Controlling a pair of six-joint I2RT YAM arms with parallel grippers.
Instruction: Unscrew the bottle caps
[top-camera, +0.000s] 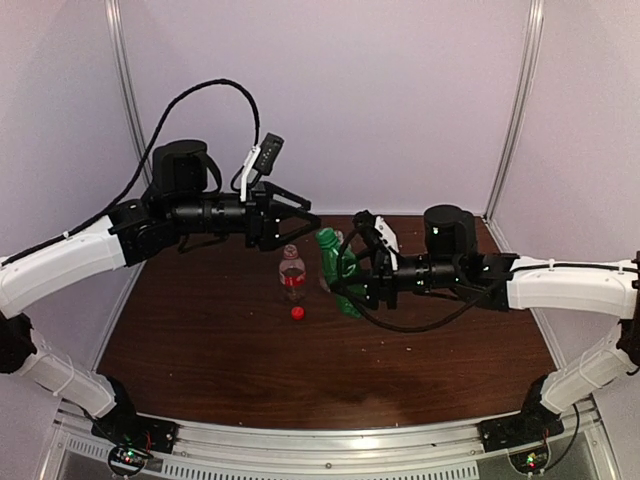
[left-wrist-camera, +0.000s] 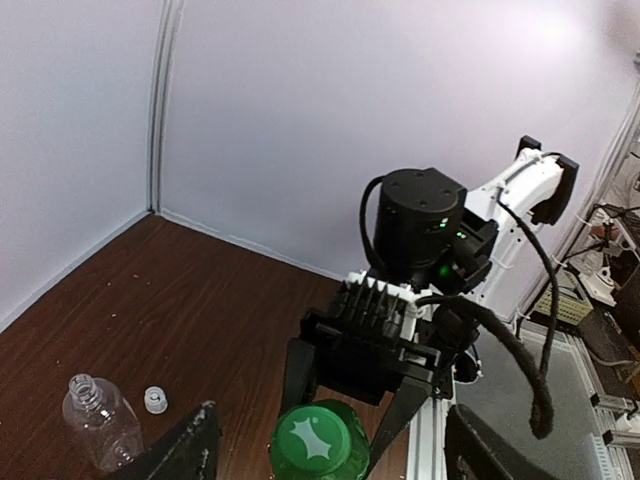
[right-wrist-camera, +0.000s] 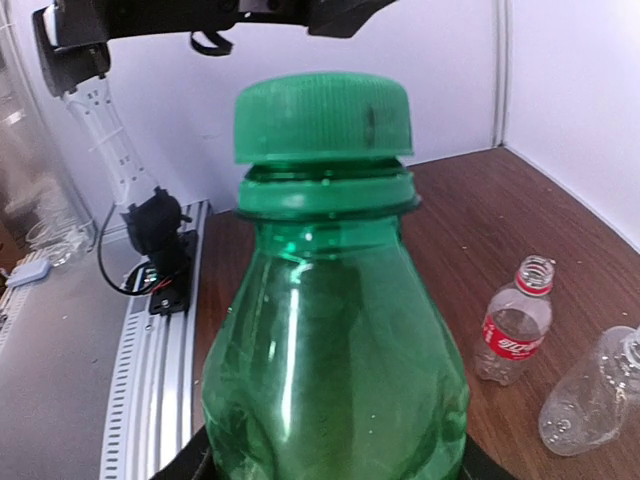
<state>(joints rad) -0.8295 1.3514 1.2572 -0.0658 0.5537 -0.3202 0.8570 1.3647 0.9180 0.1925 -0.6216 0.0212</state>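
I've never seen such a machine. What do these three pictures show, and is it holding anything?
These are two robot arms bolted at the near edge of a brown wooden table. Each ends in a two-finger gripper. One picture looks down from above and behind them; the other two come from a camera on each wrist. The right gripper is closed on a green plastic bottle, its green screw cap on. The left gripper hangs open near that cap. On the table are a clear plastic bottle with a red label, its small red cap lying beside it, and a wider clear rounded bottle beside a small white cap. Both have open necks.
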